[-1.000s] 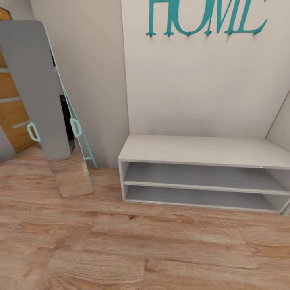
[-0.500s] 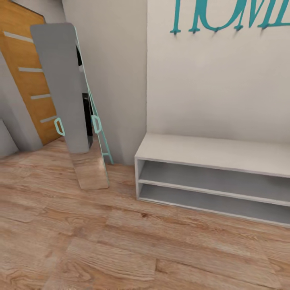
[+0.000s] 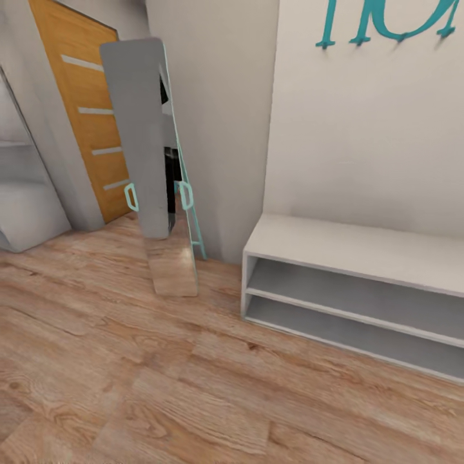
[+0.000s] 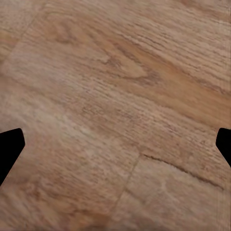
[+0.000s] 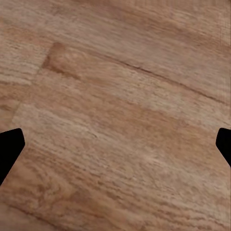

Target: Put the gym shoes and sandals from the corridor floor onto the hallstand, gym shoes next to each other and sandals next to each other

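The shoe rack (image 3: 361, 251) stands against the pale wall at the right, its flat top and two low open shelves bare. Teal letters (image 3: 386, 22) hang on the wall above it. Just beside its left end a tall mirror (image 3: 151, 161) with a teal frame leans against the wall, and an orange door (image 3: 87, 122) stands further left. The wood floor (image 3: 161, 374) spreads in front. The left claw (image 4: 115, 144) and the right claw (image 5: 115, 144) each hang over floor planks, tips spread wide apart, holding nothing.
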Available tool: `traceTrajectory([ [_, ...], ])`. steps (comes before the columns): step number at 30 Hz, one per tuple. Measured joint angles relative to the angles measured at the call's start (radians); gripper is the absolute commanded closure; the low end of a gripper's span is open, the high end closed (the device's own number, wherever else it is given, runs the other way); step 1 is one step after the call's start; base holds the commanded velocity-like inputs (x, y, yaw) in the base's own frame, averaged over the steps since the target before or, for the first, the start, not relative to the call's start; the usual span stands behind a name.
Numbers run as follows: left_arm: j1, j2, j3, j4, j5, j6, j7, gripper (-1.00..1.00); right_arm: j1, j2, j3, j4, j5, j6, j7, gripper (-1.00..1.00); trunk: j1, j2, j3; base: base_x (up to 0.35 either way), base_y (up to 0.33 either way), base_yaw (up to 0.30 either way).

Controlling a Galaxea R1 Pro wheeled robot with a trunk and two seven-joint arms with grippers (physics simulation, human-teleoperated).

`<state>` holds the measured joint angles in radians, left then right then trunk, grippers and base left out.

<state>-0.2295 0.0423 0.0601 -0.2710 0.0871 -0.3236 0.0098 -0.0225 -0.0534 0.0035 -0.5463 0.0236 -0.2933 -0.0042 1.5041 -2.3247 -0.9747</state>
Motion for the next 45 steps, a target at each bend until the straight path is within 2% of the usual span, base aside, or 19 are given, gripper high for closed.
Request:
traceTrajectory([
  [12, 0.0, 0.001, 0.001, 0.001, -0.001, -0.039, 0.0, -1.0, 0.0, 0.0, 0.001, 0.0, 0.0, 0.0, 0.0, -1.0, 0.0, 0.0, -0.005, 0.243, 0.214, 0.274],
  [37, 0.0, 0.001, 0.001, 0.001, 0.0, -0.042, 0.0, -1.0, 0.0, 0.0, 0.001, 0.0, 0.0, 0.0, 0.0, -1.0, 0.0, 0.0, -0.014, 0.242, 0.247, 0.274],
  [45, 0.0, 0.001, 0.001, 0.001, 0.0, -0.042, 0.0, -1.0, 0.0, 0.0, 0.001, 0.0, 0.0, 0.0, 0.0, -1.0, 0.0, 0.0, -0.018, 0.251, 0.147, 0.274],
])
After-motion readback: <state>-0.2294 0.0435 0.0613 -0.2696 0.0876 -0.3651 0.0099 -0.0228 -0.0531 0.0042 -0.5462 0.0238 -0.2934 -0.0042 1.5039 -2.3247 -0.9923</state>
